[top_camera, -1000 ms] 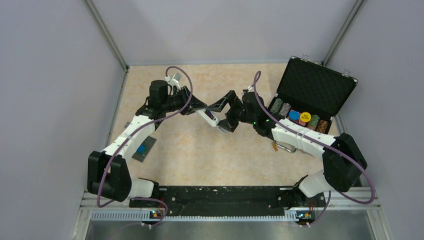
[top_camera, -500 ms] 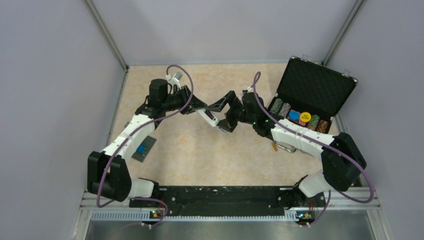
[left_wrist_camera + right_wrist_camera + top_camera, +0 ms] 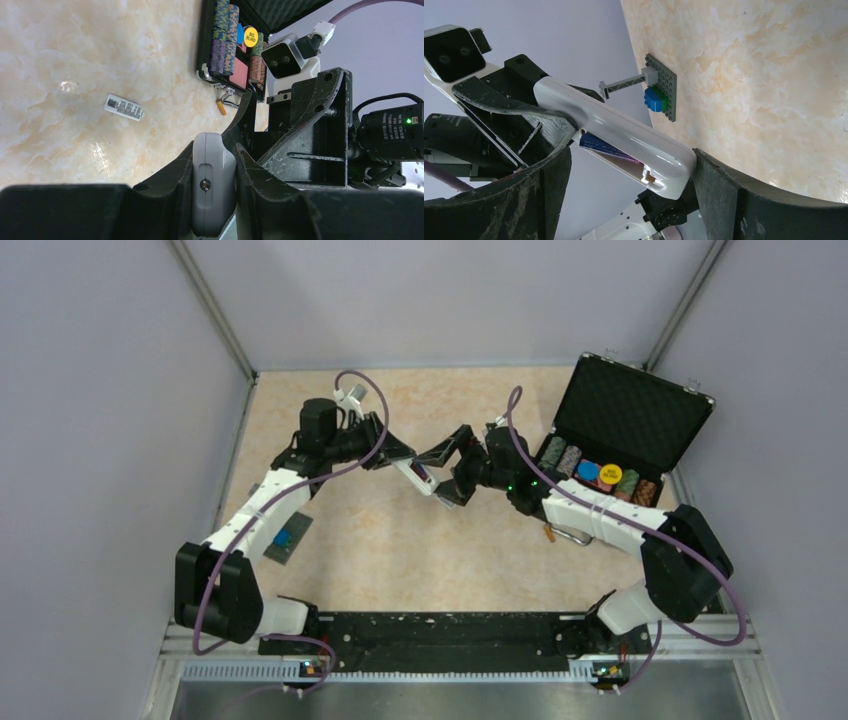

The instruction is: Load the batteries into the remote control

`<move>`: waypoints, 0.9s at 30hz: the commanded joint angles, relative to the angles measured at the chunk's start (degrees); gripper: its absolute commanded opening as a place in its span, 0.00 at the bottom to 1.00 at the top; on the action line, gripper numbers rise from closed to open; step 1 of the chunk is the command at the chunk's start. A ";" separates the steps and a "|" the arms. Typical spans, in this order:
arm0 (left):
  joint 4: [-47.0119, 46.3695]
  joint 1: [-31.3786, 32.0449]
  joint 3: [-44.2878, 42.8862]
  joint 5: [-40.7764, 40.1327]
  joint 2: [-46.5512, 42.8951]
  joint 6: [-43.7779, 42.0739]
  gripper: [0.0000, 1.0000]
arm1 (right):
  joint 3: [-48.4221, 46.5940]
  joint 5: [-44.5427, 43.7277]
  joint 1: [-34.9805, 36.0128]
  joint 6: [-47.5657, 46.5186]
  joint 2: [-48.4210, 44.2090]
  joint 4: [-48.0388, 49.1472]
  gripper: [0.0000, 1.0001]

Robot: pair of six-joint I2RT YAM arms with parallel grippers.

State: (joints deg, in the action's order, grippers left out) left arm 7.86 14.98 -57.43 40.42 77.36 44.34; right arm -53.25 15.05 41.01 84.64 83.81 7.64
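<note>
Remote control (image 3: 214, 172) midair between left fingers (image 3: 167, 200)

- I see the desk (image 3: 400, 550), a beige marbled top.
- Far right, an open black case (image 3: 640, 410) stands on it, chip stacks inside.
- Just beside the case's near edge lie a metal ring (image 3: 572, 537) and a small orange piece (image 3: 548, 534).
- Left, a dark grey plate (image 3: 288, 538) carrying a blue block lies flat.
- My left wrist view shows a small white printed tag (image 3: 124, 107) lying alone.

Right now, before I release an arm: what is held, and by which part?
The left gripper clamps the remote control at one end. The right gripper stands open around the remote's other end and does not clamp it.
</note>
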 commanded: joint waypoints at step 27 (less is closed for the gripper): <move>2.64 3.12 -2.10 -0.61 -4.32 -2.93 0.00 | 3.64 4.50 -1.29 2.37 -0.93 9.59 0.66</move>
State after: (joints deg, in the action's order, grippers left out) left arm 10.85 17.41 -57.45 38.24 74.46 40.18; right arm -49.84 19.25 40.60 86.46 84.18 12.08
